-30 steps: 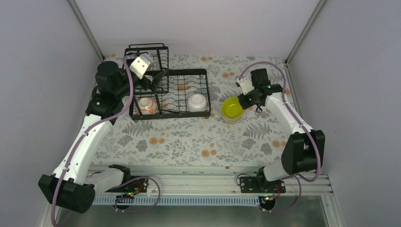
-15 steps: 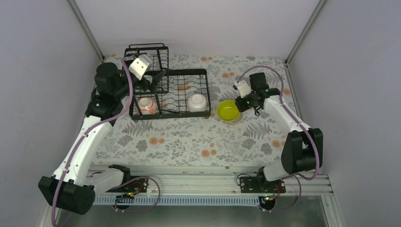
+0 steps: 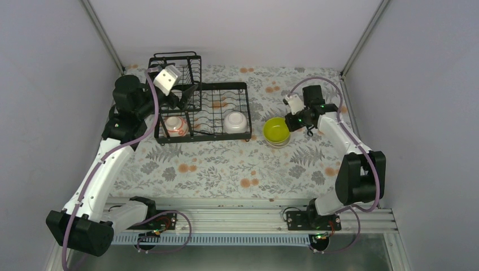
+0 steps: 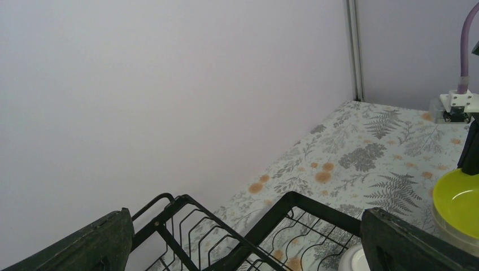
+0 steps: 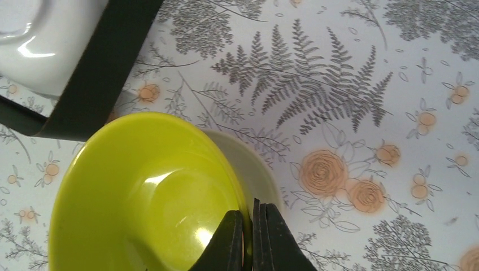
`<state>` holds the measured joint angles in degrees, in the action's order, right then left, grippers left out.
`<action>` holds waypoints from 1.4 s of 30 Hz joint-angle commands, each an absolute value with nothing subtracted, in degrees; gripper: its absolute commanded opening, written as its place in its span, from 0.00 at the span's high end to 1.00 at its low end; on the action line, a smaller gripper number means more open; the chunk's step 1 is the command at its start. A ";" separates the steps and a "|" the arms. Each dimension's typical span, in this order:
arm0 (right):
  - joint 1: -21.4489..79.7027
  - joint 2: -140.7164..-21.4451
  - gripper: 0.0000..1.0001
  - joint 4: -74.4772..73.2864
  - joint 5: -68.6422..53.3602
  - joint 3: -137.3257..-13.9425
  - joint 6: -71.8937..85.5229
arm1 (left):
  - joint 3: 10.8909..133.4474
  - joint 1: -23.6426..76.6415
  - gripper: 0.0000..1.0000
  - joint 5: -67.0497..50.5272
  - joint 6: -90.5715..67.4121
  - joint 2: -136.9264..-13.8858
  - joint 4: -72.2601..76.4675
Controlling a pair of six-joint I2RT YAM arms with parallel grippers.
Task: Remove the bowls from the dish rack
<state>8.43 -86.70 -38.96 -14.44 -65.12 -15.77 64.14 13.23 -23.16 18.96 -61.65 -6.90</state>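
Note:
The black wire dish rack point(image 3: 226, 84) stands at the back left of the table. A white bowl point(image 3: 236, 121) and a red-patterned bowl point(image 3: 176, 124) sit in its front row. My left gripper point(image 3: 182, 97) hovers open over the rack's taller basket end, its fingers wide apart around nothing point(image 4: 248, 237). Right of the rack, my right gripper point(image 3: 294, 121) is shut on the rim of the pale green bowl point(image 3: 277, 130). In the right wrist view the jaws point(image 5: 249, 217) pinch the bowl's wall point(image 5: 147, 192), which is tilted low over the cloth.
A floral cloth point(image 3: 237, 169) covers the table. Grey walls close in the left, back and right sides. The rack's corner bar point(image 5: 101, 68) and the white bowl point(image 5: 39, 45) lie close to the left of the green bowl.
My right gripper swung the green bowl slightly left, then back to the right. The left arm has not moved.

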 commanded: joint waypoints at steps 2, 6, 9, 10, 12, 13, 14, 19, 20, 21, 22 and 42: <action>5.74 -85.72 0.96 -37.88 -16.98 -66.14 -15.51 | 63.86 12.95 0.00 -24.52 18.83 -61.18 -5.07; 5.24 -86.43 0.96 -37.88 -18.80 -65.41 -15.81 | 63.84 12.84 0.00 -24.53 18.85 -61.27 -5.05; 5.02 -86.90 0.96 -37.70 -20.28 -64.82 -15.84 | 63.98 12.75 0.00 -24.52 18.73 -61.22 -5.18; 4.96 -86.98 0.96 -37.59 -20.71 -64.66 -15.83 | 63.97 12.79 0.00 -24.59 18.72 -61.21 -5.18; 4.98 -87.29 0.96 -37.50 -20.95 -64.53 -15.90 | 63.90 12.82 0.00 -24.54 18.72 -61.13 -5.14; 4.96 -87.42 0.96 -37.38 -20.89 -64.45 -15.98 | 63.90 12.78 0.00 -24.63 18.73 -61.09 -5.18; 4.97 -87.63 0.96 -37.09 -20.65 -64.31 -16.12 | 63.78 12.69 0.00 -24.62 18.72 -61.12 -5.18; 4.88 -88.24 0.96 -36.28 -19.19 -63.66 -16.92 | 63.50 12.62 0.00 -24.89 18.63 -61.02 -4.91; 4.84 -88.38 0.96 -36.20 -19.06 -63.51 -16.96 | 63.51 12.60 0.00 -24.96 18.56 -61.02 -4.92; 4.76 -88.56 0.96 -36.12 -19.26 -63.46 -16.92 | 63.47 12.62 0.00 -24.96 18.56 -61.04 -4.90; 4.75 -88.84 0.96 -36.16 -19.66 -63.34 -16.94 | 63.48 12.61 0.00 -24.96 18.55 -61.01 -4.91; 4.75 -85.37 0.43 -39.36 -13.94 -64.50 -18.71 | 63.41 12.35 0.00 -25.46 18.45 -60.56 -4.89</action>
<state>5.10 -90.21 -37.60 -16.56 -63.05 -17.61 63.81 12.58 -24.23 18.81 -61.63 -6.07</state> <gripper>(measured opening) 0.557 0.999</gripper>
